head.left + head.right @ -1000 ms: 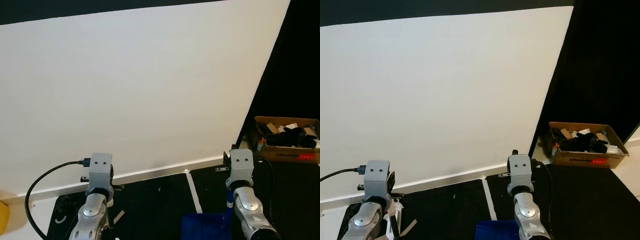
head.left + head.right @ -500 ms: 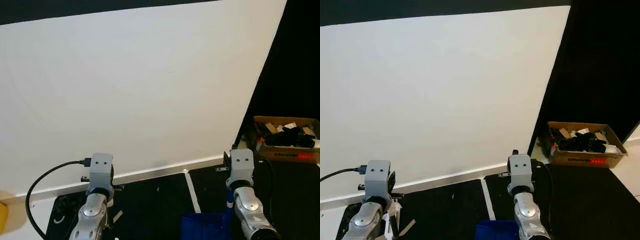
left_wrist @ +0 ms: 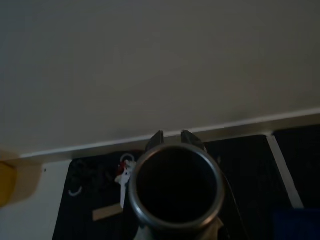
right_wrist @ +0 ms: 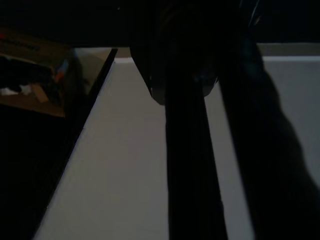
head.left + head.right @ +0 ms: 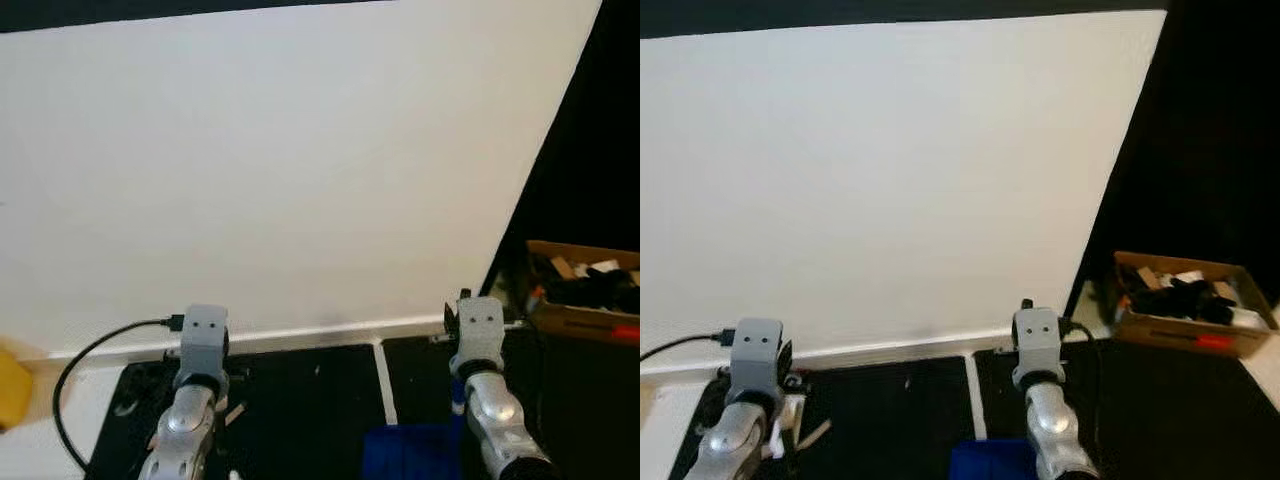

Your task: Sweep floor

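Since the earlier frame your head camera has shifted a little, so the cardboard box [image 5: 585, 300] sits further right; nothing itself moved. Both arms stand raised before the white wall [image 5: 300, 170]. Left end effector [image 3: 172, 137] seems clamped on a metal tube [image 3: 175, 187], perhaps the broom handle. Right end effector: cannot tell. A blue thing [image 5: 410, 455], maybe the dustpan, lies on the near black floor [image 5: 300, 400].

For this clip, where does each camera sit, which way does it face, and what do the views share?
Left eye: on the head, facing forward and down at the white wall and black floor; both silver arms show.
Right eye: beside it, same scene; cardboard box at right.
Left wrist: on the left arm, looking along a metal tube toward the wall base, with a yellow thing nearby.
Right wrist: dark, looking along a black pole at the wall.
Shared: wall everywhere; box in right wrist too.
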Tool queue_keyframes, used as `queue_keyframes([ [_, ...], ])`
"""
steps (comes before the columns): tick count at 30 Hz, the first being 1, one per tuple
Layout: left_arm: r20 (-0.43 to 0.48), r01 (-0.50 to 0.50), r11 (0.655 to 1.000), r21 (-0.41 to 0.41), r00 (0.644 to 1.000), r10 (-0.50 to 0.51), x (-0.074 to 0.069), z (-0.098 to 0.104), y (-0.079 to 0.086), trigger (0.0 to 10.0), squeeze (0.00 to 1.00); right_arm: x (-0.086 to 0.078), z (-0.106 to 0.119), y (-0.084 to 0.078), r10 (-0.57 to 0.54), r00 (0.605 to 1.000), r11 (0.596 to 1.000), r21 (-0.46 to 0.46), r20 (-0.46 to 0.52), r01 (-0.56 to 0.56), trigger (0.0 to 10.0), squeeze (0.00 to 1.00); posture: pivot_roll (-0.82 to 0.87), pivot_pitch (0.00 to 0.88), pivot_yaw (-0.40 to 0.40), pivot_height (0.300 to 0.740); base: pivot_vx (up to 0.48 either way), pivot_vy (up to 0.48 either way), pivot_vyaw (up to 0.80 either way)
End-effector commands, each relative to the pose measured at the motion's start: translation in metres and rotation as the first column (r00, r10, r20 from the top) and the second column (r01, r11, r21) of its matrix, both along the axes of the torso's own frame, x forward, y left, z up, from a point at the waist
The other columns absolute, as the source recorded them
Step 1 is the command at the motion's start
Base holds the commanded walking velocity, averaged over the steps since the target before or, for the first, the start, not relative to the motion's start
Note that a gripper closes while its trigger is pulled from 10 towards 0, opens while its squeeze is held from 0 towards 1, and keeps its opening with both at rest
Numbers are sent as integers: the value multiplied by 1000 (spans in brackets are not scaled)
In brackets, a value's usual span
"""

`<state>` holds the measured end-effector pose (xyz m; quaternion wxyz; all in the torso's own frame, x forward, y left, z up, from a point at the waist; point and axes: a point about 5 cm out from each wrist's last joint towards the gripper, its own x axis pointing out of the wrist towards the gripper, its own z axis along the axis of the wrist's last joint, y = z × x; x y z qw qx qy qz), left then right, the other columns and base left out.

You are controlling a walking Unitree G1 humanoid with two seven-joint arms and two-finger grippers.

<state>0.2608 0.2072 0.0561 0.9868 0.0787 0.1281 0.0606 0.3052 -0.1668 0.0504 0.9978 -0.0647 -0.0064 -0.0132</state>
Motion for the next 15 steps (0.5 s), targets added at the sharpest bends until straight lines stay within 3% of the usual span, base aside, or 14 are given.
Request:
queue_keyframes([
  [1,15,-4,1000,29,1000,4,1,4,3,10000,0,0,1,-1,-3,1000,1000,-1,8,3,10000,0,80,51,62,740,0,0,0],
  [15,47,-10,999,30,999,9,3,9,5,10000,0,6,11,5,40,998,998,-45,51,-38,10000,0,79,57,65,740,0,0,0],
])
